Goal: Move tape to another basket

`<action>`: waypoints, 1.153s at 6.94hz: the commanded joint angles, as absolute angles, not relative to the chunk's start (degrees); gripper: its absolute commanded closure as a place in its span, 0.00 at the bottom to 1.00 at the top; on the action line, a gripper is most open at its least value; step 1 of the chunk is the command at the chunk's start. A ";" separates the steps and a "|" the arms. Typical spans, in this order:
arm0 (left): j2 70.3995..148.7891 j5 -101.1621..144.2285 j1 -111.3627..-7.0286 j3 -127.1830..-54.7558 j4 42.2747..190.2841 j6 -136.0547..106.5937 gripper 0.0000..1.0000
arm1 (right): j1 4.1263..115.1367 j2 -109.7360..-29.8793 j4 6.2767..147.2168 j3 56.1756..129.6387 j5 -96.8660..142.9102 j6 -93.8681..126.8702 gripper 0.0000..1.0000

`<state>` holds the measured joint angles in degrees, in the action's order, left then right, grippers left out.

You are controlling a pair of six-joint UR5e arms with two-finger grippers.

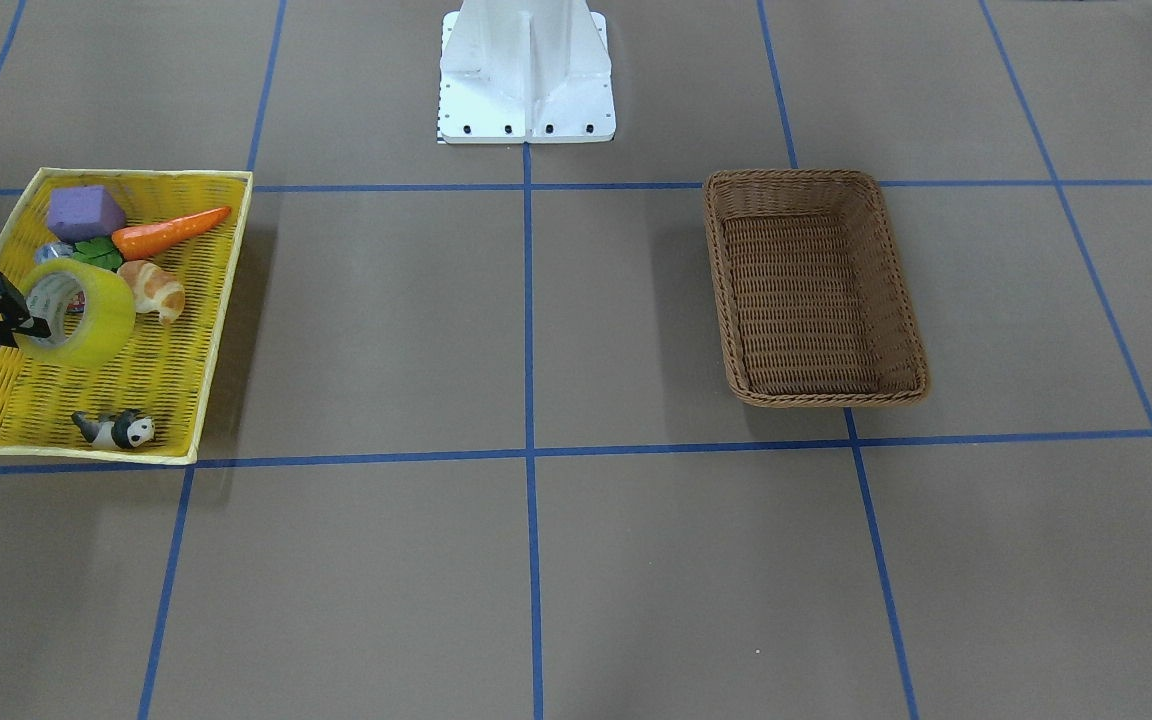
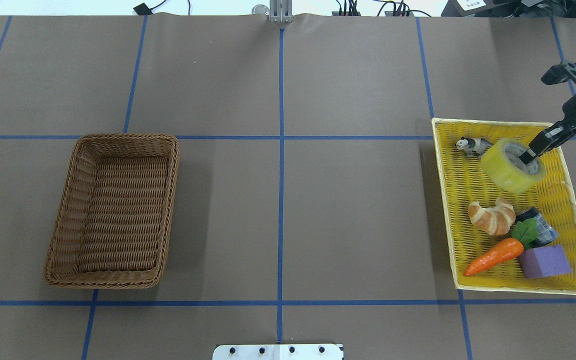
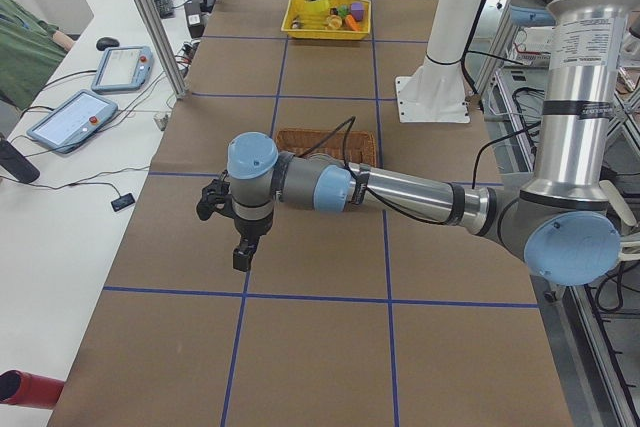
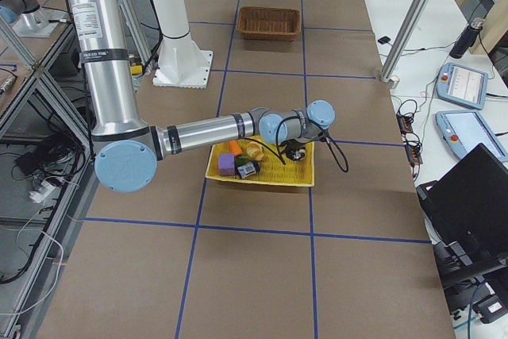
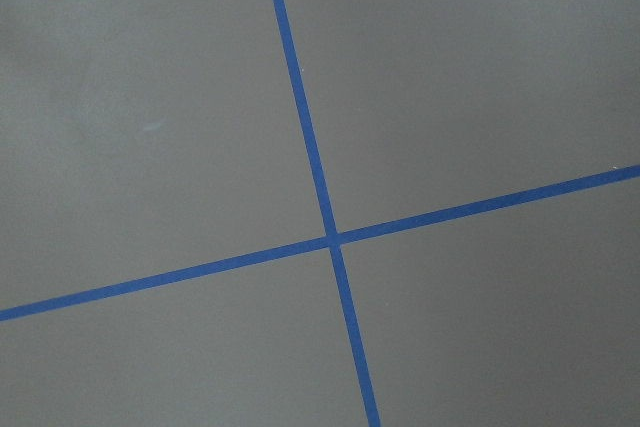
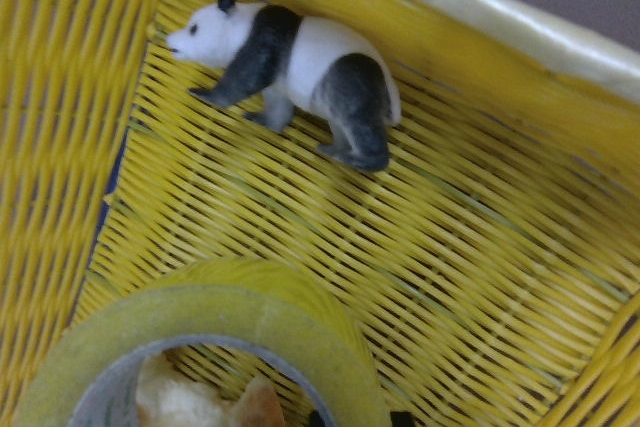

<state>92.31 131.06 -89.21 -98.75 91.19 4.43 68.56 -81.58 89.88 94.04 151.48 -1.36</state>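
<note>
The right gripper (image 2: 527,158) pinches the wide translucent yellow-green tape roll (image 2: 508,172) by its wall
Likely light, stiff, slick; a finger through its middle seems the surest hold; left gripper (image 3: 240,252): cannot tell

Nothing is legible: the label (image 4: 96,20) on the right arm (image 4: 198,129) and that on the left arm (image 3: 400,190) are too small.

The basket (image 2: 68,210) stands near the tabletop's (image 2: 348,210) left edge and the tray (image 2: 448,210) near its right edge, holding the panda (image 2: 474,145) and tape (image 2: 505,170) at its far end, the croissant (image 2: 491,216) midway, and the carrot (image 2: 495,255), block (image 2: 544,261) and cylinder (image 2: 543,227) nearest the robot.
</note>
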 commanded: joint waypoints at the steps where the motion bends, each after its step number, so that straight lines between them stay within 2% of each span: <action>1: 92.81 131.13 -89.21 -99.22 91.23 4.13 0.02 | 70.40 -78.16 89.83 97.72 153.72 1.73 1.00; 3: 92.81 131.05 -89.12 -101.42 94.81 2.83 0.01 | 69.70 -68.42 89.74 100.96 153.63 16.71 1.00; 4: 92.81 131.13 -88.77 -101.51 100.66 -6.76 0.01 | 68.48 -67.60 86.26 102.73 153.63 21.92 1.00; 6: 91.67 131.13 -82.91 -100.46 121.55 -30.89 0.02 | 64.01 -67.59 65.77 102.48 151.11 45.48 1.00; 8: 92.28 131.22 -78.86 -99.49 135.72 -53.33 0.02 | 55.94 -67.76 44.84 102.40 140.94 70.90 1.00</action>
<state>91.96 131.14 -81.47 -99.85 126.85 -39.90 60.67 -67.66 57.41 102.57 146.68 56.20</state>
